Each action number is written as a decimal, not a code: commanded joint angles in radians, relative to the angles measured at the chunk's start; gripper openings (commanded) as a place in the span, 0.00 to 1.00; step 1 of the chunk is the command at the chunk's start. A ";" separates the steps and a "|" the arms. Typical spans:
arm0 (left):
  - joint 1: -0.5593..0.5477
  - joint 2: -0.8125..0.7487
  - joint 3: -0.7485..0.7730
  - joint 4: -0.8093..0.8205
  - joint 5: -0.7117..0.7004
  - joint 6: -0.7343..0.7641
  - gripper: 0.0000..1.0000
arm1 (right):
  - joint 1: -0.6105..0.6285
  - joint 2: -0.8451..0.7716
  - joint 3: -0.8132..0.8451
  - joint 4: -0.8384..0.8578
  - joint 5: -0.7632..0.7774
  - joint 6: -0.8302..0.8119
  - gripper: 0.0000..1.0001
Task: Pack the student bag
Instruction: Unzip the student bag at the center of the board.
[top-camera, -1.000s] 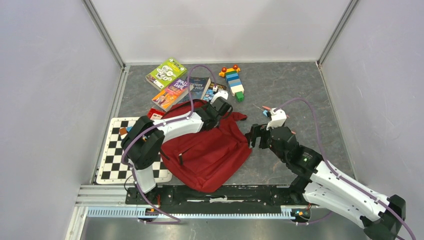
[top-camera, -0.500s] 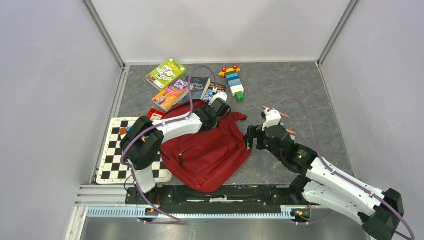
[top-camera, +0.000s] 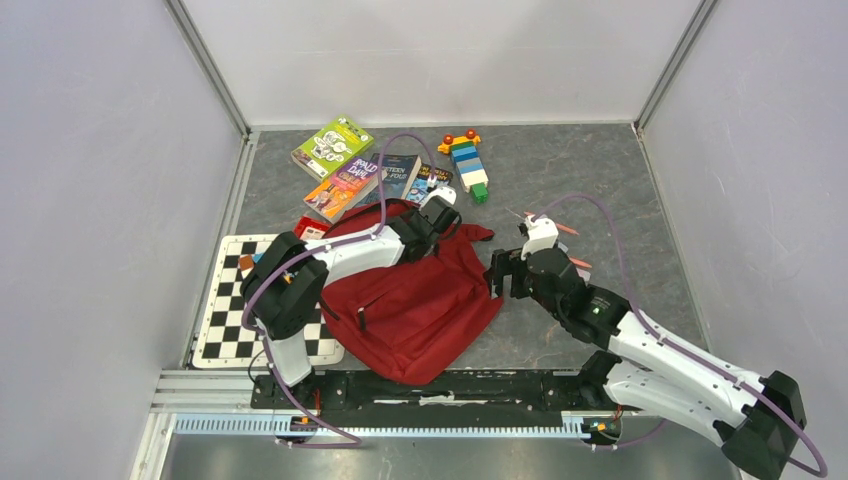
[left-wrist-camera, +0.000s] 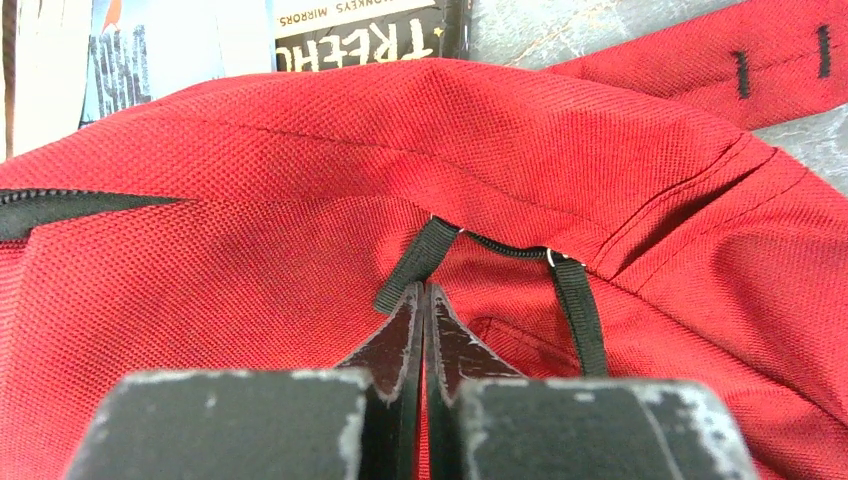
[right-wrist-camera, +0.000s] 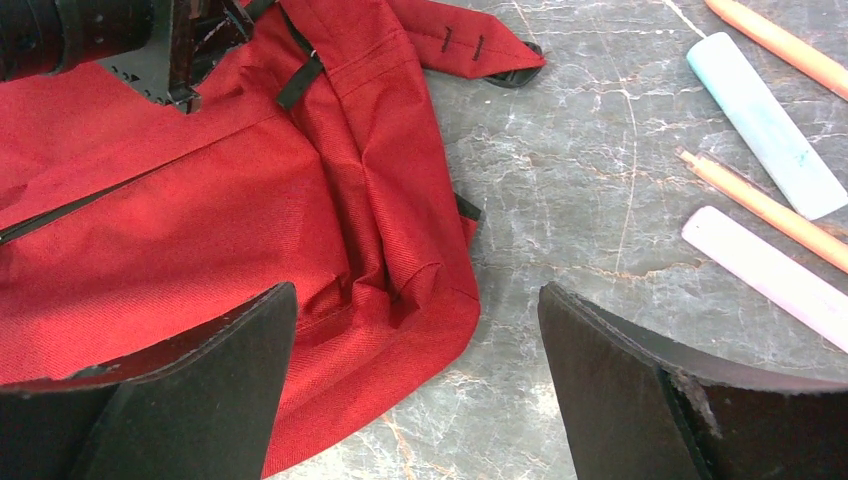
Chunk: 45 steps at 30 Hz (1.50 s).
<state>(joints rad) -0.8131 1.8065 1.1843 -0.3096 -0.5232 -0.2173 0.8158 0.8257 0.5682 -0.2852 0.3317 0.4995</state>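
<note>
The student bag (top-camera: 420, 300), a dark-red backpack, lies flat in the middle of the floor. Its red fabric (left-wrist-camera: 250, 200) fills the left wrist view. My left gripper (top-camera: 447, 222) rests on the bag's top end. Its jaws (left-wrist-camera: 427, 290) are shut beside the end of a black zipper pull strap (left-wrist-camera: 420, 260). A second black strap (left-wrist-camera: 580, 310) hangs just to the right. My right gripper (top-camera: 503, 272) hovers at the bag's right edge. It stands wide open (right-wrist-camera: 415, 300) over the bag's corner (right-wrist-camera: 400, 330) and bare floor, holding nothing.
Books (top-camera: 350, 178), a green box (top-camera: 332, 146) and a block toy (top-camera: 467, 165) lie behind the bag. A chessboard (top-camera: 225, 300) and a small red box (top-camera: 310, 228) sit to its left. Chalk sticks (right-wrist-camera: 765, 120) and pencils (right-wrist-camera: 760, 205) lie right of the bag.
My left gripper has closed beside the zipper pull strap. The right arm has moved left, nearer the bag's right edge, with its jaws still wide.
</note>
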 joint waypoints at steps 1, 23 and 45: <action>0.003 -0.043 -0.019 0.008 -0.053 0.047 0.02 | -0.001 0.014 0.041 0.069 -0.027 -0.020 0.95; 0.084 -0.085 -0.054 0.126 0.167 0.313 0.45 | -0.001 0.071 0.044 0.096 -0.067 -0.032 0.94; 0.097 -0.014 -0.063 0.144 0.143 0.353 0.11 | -0.001 0.064 0.012 0.114 -0.070 -0.021 0.95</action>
<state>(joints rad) -0.7158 1.7988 1.1099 -0.2077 -0.3279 0.1249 0.8158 0.8997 0.5720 -0.2028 0.2619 0.4812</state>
